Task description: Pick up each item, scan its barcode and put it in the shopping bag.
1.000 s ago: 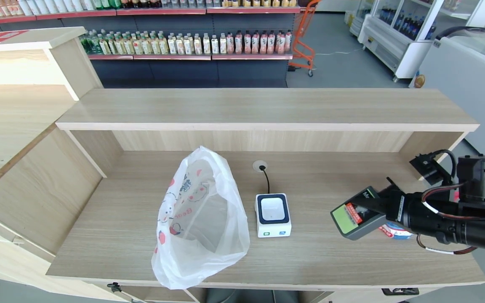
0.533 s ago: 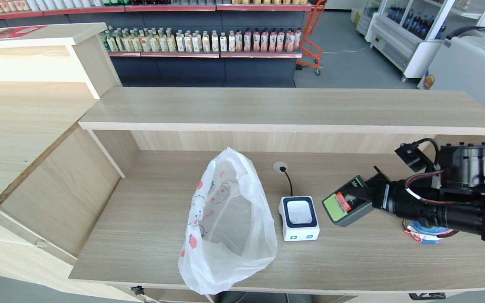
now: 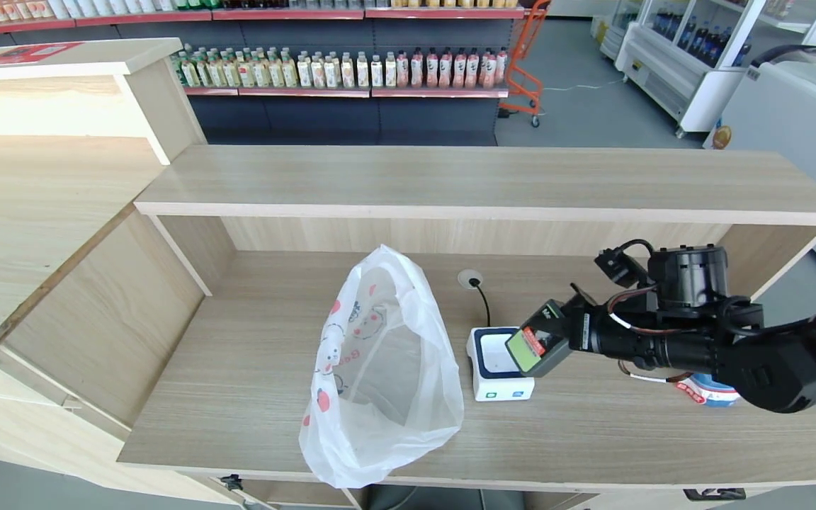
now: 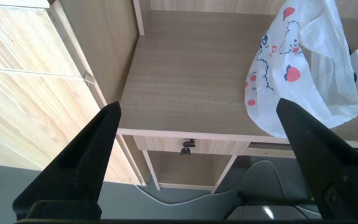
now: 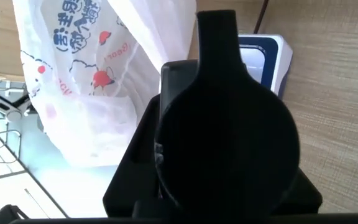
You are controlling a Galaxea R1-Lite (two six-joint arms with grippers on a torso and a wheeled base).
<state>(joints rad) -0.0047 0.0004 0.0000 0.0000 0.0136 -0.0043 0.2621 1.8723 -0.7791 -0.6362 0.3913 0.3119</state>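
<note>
grey box with green face, pinched in right gripper, tilted over scanner edge, probably to show its barcode. shopping bag open just beside scanner. left gripper spread, empty.

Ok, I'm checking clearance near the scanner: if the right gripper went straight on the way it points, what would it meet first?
Probably the scanner: the right gripper, holding the box, points down and left toward it, though height is hard to judge.
</note>
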